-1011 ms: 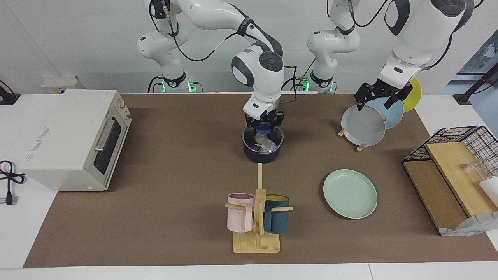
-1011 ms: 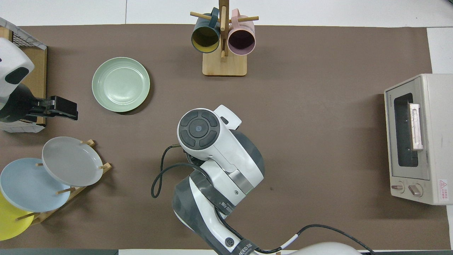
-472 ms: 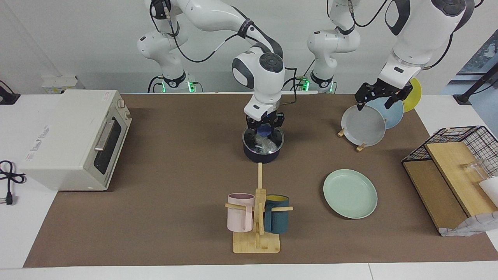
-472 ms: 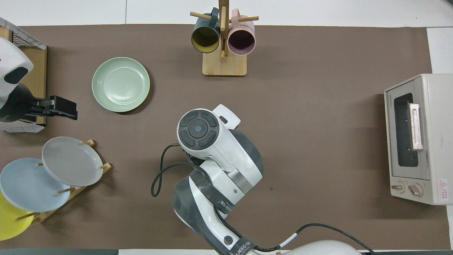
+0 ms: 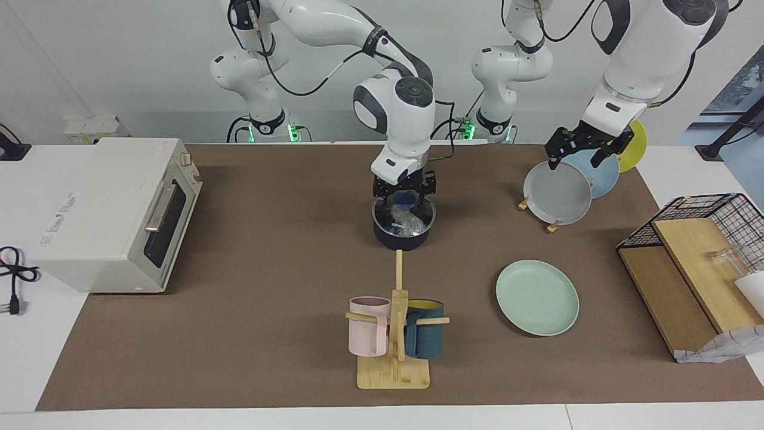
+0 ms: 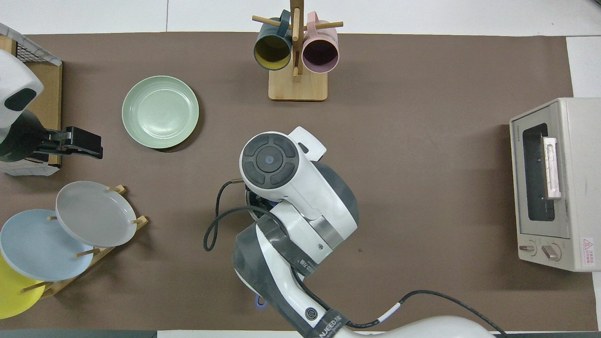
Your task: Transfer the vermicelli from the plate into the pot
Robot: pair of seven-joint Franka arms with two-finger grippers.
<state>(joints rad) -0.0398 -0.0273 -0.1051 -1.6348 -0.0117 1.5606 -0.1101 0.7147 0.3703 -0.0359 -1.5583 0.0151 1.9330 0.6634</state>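
Note:
The dark navy pot (image 5: 401,239) stands mid-table, near the robots. Whitish vermicelli (image 5: 407,222) lies inside it. My right gripper (image 5: 404,206) hangs open just above the pot's lid, holding nothing. In the overhead view the right arm hides the pot and the noodles. The mint-green plate (image 5: 537,297) (image 6: 160,111) lies empty, farther from the robots and toward the left arm's end. My left gripper (image 5: 580,154) (image 6: 96,145) waits open and empty over the plate rack.
A rack holds a grey plate (image 5: 558,193), a light blue one and a yellow one. A wooden mug tree (image 5: 395,334) carries a pink and a teal mug. A toaster oven (image 5: 113,215) stands at the right arm's end, a wire basket (image 5: 692,221) at the left arm's.
My right gripper has let go of the pot's lid and risen a little, leaving the vermicelli inside. The left arm has not moved.

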